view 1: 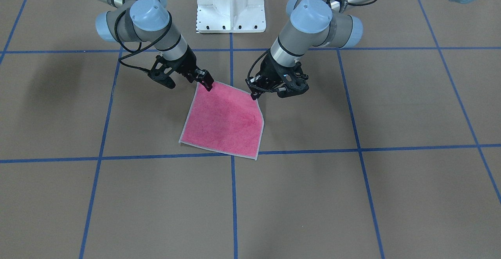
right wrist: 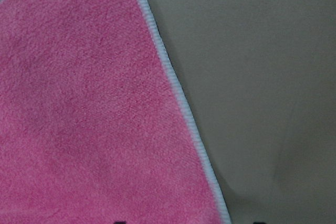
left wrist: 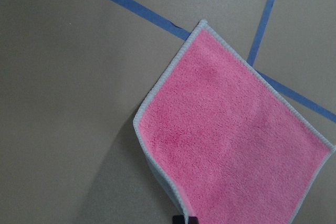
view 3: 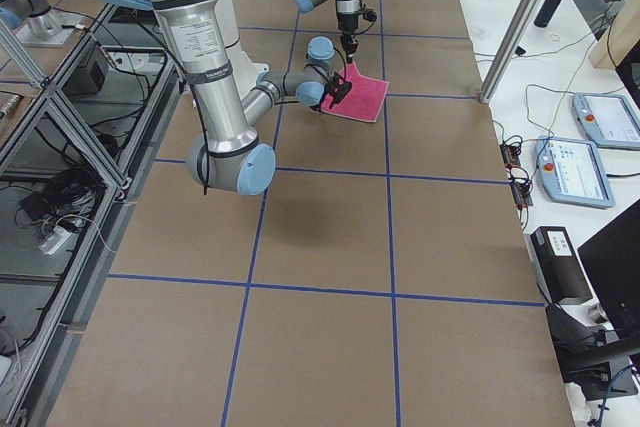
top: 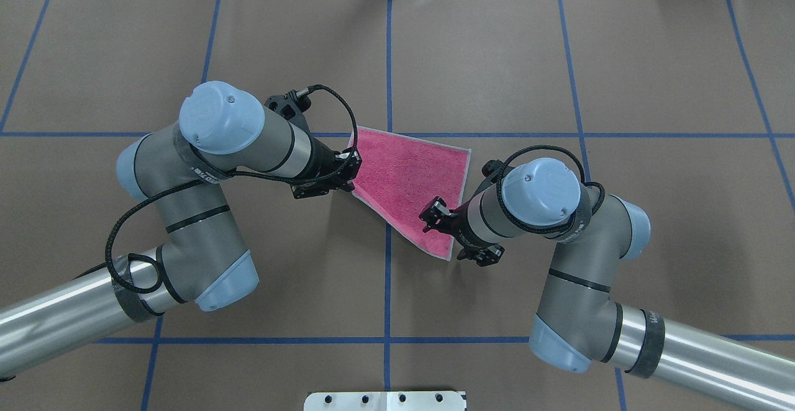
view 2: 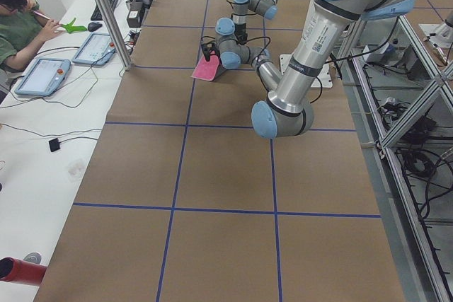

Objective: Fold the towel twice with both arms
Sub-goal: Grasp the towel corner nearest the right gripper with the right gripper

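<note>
**gridwatcher:** The towel (view 1: 225, 122) lies pink face up near the middle of the table (view 1: 352, 196), straddling the centre tape line (top: 389, 57). Clock directions here are off the overhead view, with 12 pointing away from the robot

**terry_loops:** And one of the two corners nearest the robot is up off the surface. The left gripper (view 1: 254, 94) is pinched closed on the one at the towel's 8 o'clock. The right gripper (view 1: 207, 83) is still open, closing on the one around 5. The left wrist view shows its corner raised, with shadow underneath

**gridwatcher:** Makes sense, it looks like the start of fold one. Holding one edge by both ends should keep it taut, so it travels level instead of sagging

**terry_loops:** Yep, and the far corners at 11 and 2 lie flat, so that's probably the hinge side. Toward 12 there's open brown surface right to the table's far edge. The white pedestal (view 1: 231, 4) sits back at 6, behind the wrists. The tight spot is between the two arms, since they angle in toward each other, so they'd likely have to move in step
</note>
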Controlling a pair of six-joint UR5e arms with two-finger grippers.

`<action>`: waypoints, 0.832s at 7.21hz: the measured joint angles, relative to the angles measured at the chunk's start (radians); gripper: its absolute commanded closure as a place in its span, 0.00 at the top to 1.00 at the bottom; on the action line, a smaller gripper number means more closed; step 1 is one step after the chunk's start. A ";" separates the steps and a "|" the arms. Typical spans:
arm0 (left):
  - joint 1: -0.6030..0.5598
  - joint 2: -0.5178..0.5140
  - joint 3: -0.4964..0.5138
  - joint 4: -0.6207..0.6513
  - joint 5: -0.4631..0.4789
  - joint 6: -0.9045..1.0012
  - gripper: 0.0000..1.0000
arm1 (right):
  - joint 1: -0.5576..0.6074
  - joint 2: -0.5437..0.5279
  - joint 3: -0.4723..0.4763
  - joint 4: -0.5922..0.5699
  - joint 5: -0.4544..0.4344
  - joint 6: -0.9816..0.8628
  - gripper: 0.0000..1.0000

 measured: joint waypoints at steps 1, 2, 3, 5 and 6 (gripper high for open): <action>0.000 0.000 0.000 0.000 0.000 0.000 0.00 | -0.006 0.000 -0.001 0.000 0.000 0.001 0.74; 0.000 0.000 0.000 0.000 0.000 0.000 0.00 | -0.012 0.001 -0.001 0.000 0.000 0.003 0.49; -0.001 0.000 -0.001 0.000 0.000 0.000 0.00 | -0.015 0.002 -0.001 0.001 0.000 0.018 0.24; -0.001 0.000 -0.001 0.000 0.000 0.000 0.00 | -0.016 0.003 0.001 0.003 0.000 0.047 0.12; 0.000 0.000 -0.001 0.000 0.000 0.000 0.00 | -0.015 0.004 0.002 0.003 0.001 0.050 0.04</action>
